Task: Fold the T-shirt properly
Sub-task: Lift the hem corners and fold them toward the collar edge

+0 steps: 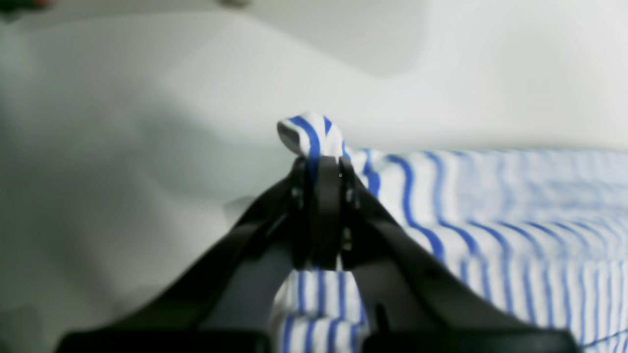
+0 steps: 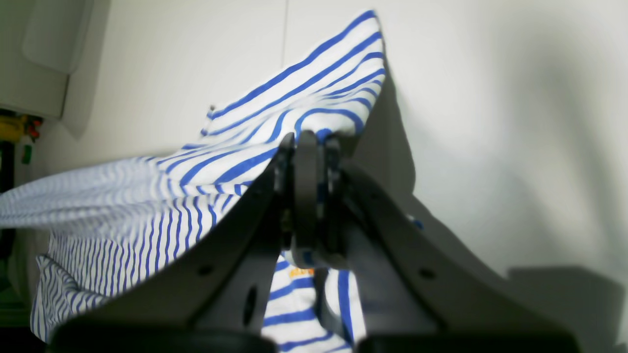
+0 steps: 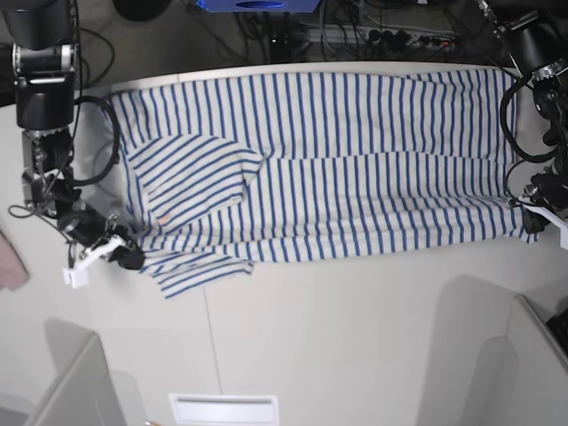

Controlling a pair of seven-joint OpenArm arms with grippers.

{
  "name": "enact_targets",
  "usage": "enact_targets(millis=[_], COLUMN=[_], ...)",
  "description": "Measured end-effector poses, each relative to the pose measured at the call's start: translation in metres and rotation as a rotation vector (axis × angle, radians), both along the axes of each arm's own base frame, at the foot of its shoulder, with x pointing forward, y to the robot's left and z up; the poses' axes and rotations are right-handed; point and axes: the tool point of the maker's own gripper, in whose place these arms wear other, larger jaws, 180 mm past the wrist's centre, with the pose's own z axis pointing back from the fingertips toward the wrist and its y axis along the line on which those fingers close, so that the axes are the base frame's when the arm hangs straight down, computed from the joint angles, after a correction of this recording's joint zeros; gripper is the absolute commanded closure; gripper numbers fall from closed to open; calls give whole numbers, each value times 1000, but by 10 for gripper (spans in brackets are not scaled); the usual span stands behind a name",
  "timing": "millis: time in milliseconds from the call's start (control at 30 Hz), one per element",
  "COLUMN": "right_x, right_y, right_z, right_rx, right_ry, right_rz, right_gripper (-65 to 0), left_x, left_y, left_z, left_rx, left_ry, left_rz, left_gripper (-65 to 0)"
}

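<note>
A blue-striped white T-shirt [image 3: 328,160] lies stretched lengthwise across the far half of a pale bench [image 3: 355,337], pinched at opposite ends by a two-armed robot.

In the base view, the right hand [image 3: 131,258] sits at the shirt's near corner on the left of the frame, beside a folded-over sleeve [image 3: 191,182] that lies flat on the body of the garment. A small orange mark [image 3: 162,221] shows near that sleeve's edge. The left hand [image 3: 530,210] holds the other end at the right edge of the frame, where the cloth reaches the side of the bench.

Seen from the left wrist, the left hand's [image 1: 321,164] black jaws are pressed together on a bunched tip of striped cloth [image 1: 309,135], which pokes up above them; the rest of the shirt runs off to the right, out of focus.

From the right wrist, the right hand [image 2: 309,142] is likewise clamped tight on the fabric, with a pointed corner of the shirt [image 2: 343,59] rising beyond the jaws and more cloth sagging below to the left. The orange mark [image 2: 300,272] is visible under the jaws there.

A strip of pink cloth [image 3: 11,257] lies at the left margin of the base view, well apart from the shirt. Cables [image 3: 373,31] and a blue object [image 3: 257,5] crowd the floor behind the bench.
</note>
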Motion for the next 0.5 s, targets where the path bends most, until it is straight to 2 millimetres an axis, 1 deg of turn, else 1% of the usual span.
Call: enact_targets(millis=[100,167,267,300,433,500], right_x=[-1,-6,-12,-12,-20,-24], right_y=[3,9,15,14,-5,-7], right_z=[2,6,13,17,25,29], right_rx=[6,3,8,19,9,2], right_ry=[-9,-26,-50,-66,-64,-69], right_rz=[3,25,39,24,-3,0], right_gripper=[0,0,0,0,0,0], left_x=[-6,-11,-13,-15,-15,-16], left_y=[-5,-6,-7,-7,-13,-17], left_z=[0,-6,-8,-8,4,10], left_rx=[15,13,8,13,47,63], left_ry=[7,22,26,28,7,-4], left_rz=[-26,-27,-28,-28,-57,-71], left_gripper=[0,0,0,0,0,0])
